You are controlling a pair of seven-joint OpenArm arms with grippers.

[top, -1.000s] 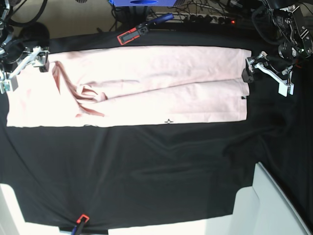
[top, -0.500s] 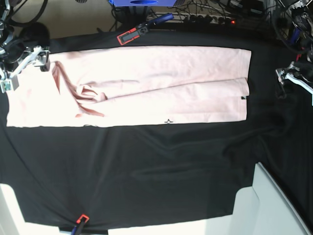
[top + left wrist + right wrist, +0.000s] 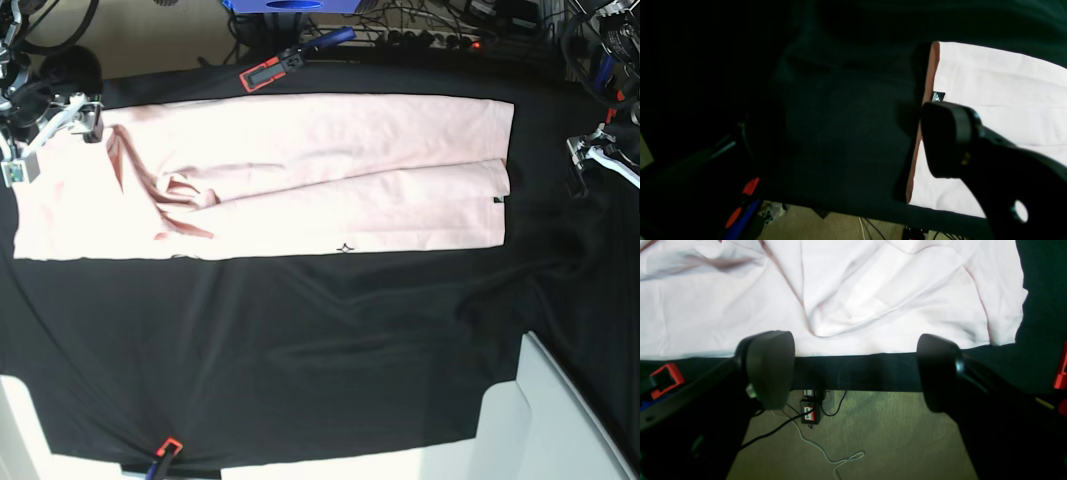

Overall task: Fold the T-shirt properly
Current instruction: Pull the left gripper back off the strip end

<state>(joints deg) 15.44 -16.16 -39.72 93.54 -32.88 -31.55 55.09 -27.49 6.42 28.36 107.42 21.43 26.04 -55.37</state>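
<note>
A table draped in a black table cloth (image 3: pixel 330 340) carries the T-shirt (image 3: pixel 300 175), which lies flat in a long folded band. A red clamp (image 3: pixel 262 73) grips the cloth's edge just beyond the T-shirt, another red clamp (image 3: pixel 167 448) at the opposite edge, well apart from it.

Pale pink T-shirt (image 3: pixel 300 175), folded lengthwise into a long band, lying flat across the far half of the black cloth; rumpled creases near its left end, small black tag at right edge.
</note>
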